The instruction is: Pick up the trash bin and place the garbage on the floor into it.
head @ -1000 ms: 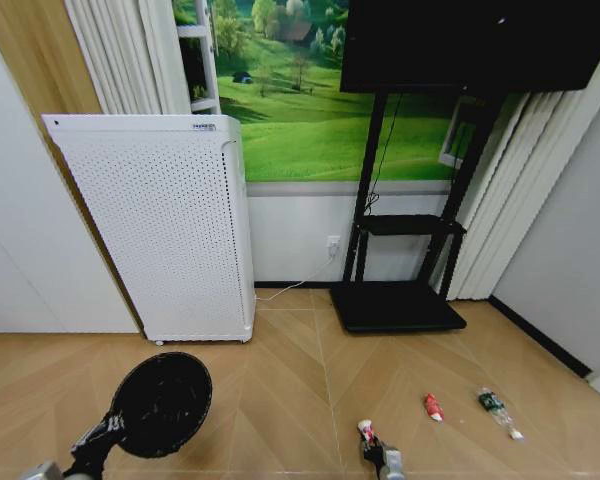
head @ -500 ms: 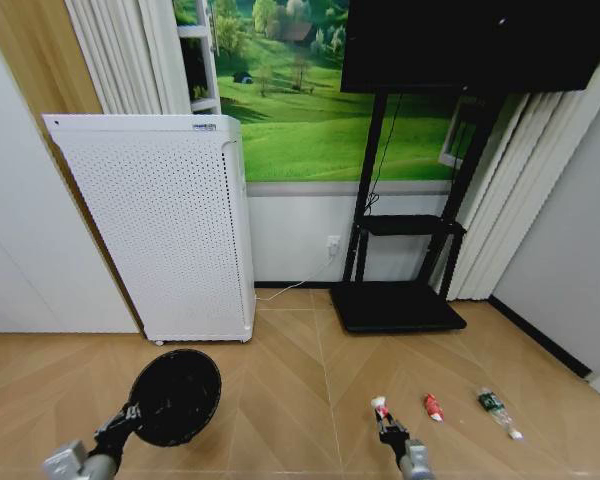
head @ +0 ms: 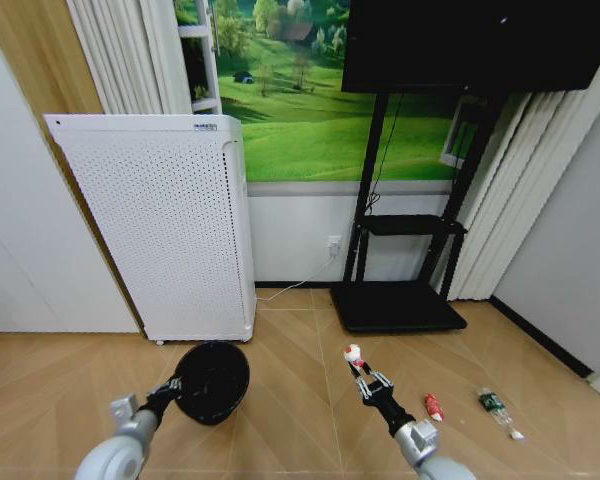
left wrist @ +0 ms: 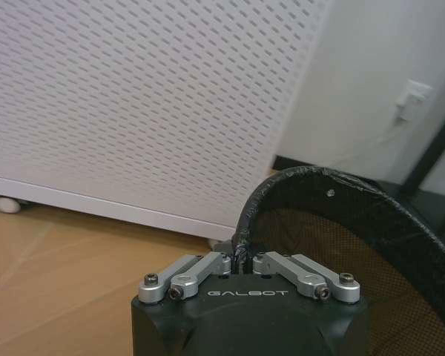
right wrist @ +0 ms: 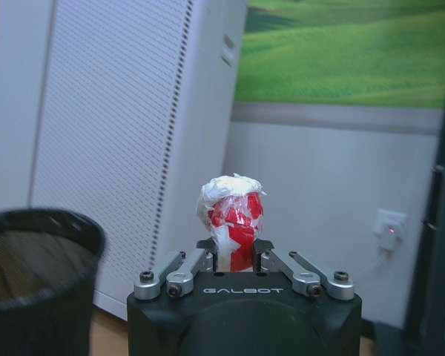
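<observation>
The trash bin (head: pixel 212 380), a small round black wastebasket, hangs tilted above the floor (head: pixel 300 400) in front of me. My left gripper (head: pixel 170 392) is shut on its rim. The left wrist view shows that gripper (left wrist: pixel 241 256) pinching the rim of the bin (left wrist: pixel 341 222). My right gripper (head: pixel 365 380) is shut on the crushed red-and-white can (head: pixel 354 353), held in the air to the right of the bin. In the right wrist view the can (right wrist: pixel 233 215) stands up between the fingers of that gripper (right wrist: pixel 233 256), with the bin (right wrist: pixel 37 252) beside it. A small red piece (head: pixel 434 407) and a clear bottle (head: pixel 499 410) lie on the floor at the right.
A tall white perforated appliance (head: pixel 170 220) stands against the wall just behind the bin. A black TV stand (head: pixel 400 300) with a screen above it fills the back right. A cable runs along the skirting between them.
The right gripper has carried the can up off the floor and toward the bin. The left arm has swung the bin forward and to the right, nearer the can.
</observation>
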Tool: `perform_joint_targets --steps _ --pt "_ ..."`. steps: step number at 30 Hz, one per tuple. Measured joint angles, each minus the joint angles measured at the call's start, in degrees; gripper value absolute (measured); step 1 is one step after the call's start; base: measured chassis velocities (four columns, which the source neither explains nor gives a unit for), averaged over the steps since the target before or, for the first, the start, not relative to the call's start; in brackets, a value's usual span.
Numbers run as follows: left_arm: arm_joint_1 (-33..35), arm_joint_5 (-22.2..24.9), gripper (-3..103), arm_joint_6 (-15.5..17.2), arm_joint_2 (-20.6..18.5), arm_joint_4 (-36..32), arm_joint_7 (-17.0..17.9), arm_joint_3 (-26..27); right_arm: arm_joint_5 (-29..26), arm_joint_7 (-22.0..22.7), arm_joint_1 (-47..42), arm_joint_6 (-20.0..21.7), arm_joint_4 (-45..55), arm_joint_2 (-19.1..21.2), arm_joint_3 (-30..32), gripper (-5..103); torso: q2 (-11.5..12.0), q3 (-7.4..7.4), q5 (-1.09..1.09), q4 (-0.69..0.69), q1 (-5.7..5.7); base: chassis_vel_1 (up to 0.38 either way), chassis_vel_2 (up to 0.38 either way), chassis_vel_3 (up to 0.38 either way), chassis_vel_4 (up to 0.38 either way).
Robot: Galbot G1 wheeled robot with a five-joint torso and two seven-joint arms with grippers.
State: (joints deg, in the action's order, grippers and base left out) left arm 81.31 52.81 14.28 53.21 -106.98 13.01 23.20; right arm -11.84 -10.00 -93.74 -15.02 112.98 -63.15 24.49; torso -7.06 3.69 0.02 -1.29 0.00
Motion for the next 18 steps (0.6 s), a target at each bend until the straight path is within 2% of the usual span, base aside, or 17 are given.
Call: perform_joint_targets --steps 1,3,5,6,8,9,12,13,15,18 --pt "0.0 0.0 7 0.0 0.0 0.0 0.0 0.0 0.0 0.0 0.0 0.0 0.0 0.0 0.0 23 0.0 0.0 0.0 0.0 0.0 0.0 0.0 0.0 0.0" --pt "-8.2 0.1 7 -0.5 -0.7 4.6 -2.9 -9.1 2.6 -1.1 0.1 -1.7 0.5 -0.3 -1.1 23 0.0 0.0 -0.01 -0.03 0.0 0.0 0.0 0.0 0.0" --pt "-14.3 0.1 7 -0.5 0.4 8.2 -6.3 -15.5 5.1 -1.8 -0.3 -2.3 0.2 0.4 -1.5 23 0.0 0.0 0.0 -0.07 0.0 0.0 0.0 0.0 0.0" --pt "-14.3 0.1 7 -0.5 0.4 8.2 -6.3 -15.5 5.1 -1.8 -0.3 -2.3 0.2 0.4 -1.5 23 0.0 0.0 0.0 -0.07 0.0 0.0 0.0 0.0 0.0" --pt "-19.6 0.1 7 -0.4 2.9 11.7 -8.3 -21.1 5.8 -2.3 -0.7 -2.7 -0.5 1.9 -2.6 23 0.0 0.01 -0.04 -0.09 0.0 0.0 0.0 0.0 0.0" --pt "-19.6 0.1 7 -0.4 2.9 11.7 -8.3 -21.1 5.8 -2.3 -0.7 -2.7 -0.5 1.9 -2.6 23 0.0 0.01 -0.04 -0.09 0.0 0.0 0.0 0.0 0.0" --pt "-24.1 0.2 7 0.2 5.5 13.9 -9.2 -27.5 6.1 -2.6 0.6 -2.7 -2.2 2.0 -4.6 23 0.0 0.0 -0.01 -0.05 0.0 0.0 0.0 0.0 0.0" --pt "-24.1 0.2 7 0.2 5.5 13.9 -9.2 -27.5 6.1 -2.6 0.6 -2.7 -2.2 2.0 -4.6 23 0.0 0.0 -0.01 -0.05 0.0 0.0 0.0 0.0 0.0" --pt "-25.6 0.4 7 0.6 6.2 14.1 -9.8 -31.2 6.6 -2.5 1.2 -2.7 -3.6 0.6 -6.2 23 0.0 0.0 0.0 -0.05 0.0 0.0 0.0 0.0 0.0" --pt "-25.7 0.5 7 0.9 6.5 13.1 -10.3 -32.8 8.0 -1.4 1.1 -2.7 -5.0 -1.0 -7.6 23 0.0 0.0 -0.01 -0.04 0.0 0.0 0.0 0.0 0.0"
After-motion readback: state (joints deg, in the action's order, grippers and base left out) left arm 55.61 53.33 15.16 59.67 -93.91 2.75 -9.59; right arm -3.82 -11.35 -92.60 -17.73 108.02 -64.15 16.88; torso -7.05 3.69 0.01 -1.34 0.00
